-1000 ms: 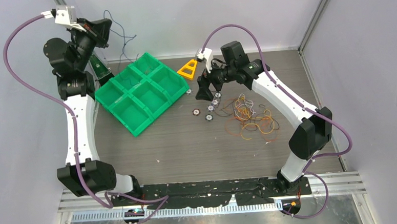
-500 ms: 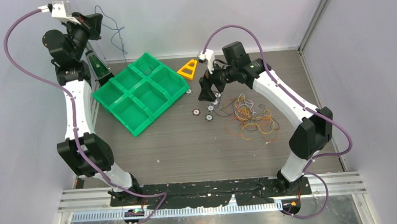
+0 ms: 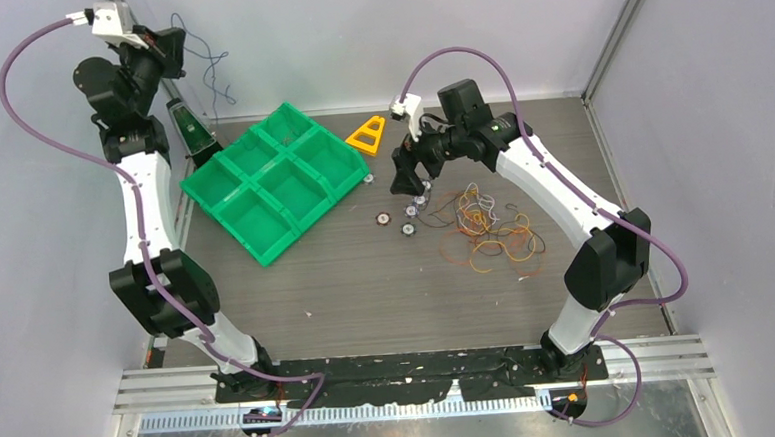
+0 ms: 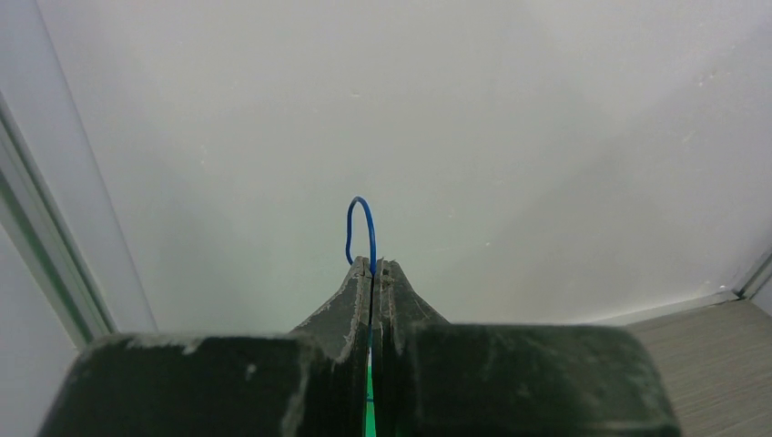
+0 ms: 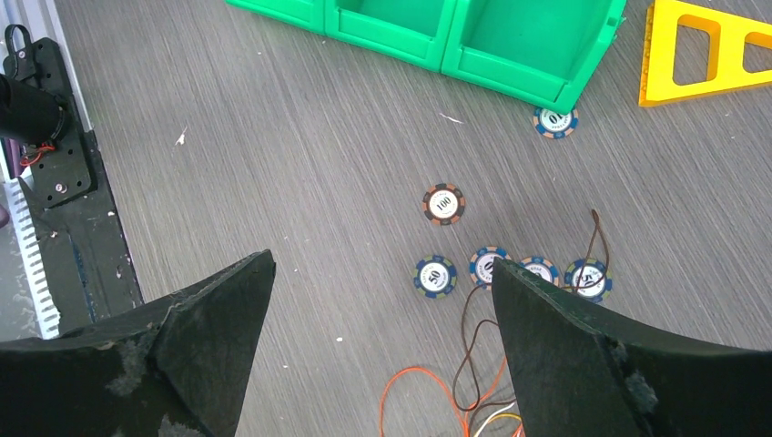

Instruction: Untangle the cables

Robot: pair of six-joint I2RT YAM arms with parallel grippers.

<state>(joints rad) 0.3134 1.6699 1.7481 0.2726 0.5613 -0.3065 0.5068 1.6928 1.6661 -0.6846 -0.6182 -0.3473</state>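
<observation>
Retreating farther behind the green tray (image 3: 226,225), the left gripper (image 4: 373,266), clamped on one blue cable (image 4: 360,199), draws it clear; the right gripper (image 5: 382,269) hangs wide open, empty.

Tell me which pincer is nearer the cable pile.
Right. The right pincer hangs open over the edge of the cable pile; the left pincer is up by the far left wall, shut on a blue cable.

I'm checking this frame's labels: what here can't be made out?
- Blue wire: the left wrist view shows only a loop; the shut left gripper hides the rest.
- Cable pile: in the top view the strands are too thin to trace crossings.
- Cable pile, right wrist view: cut off by the bottom edge and the right gripper.
</observation>
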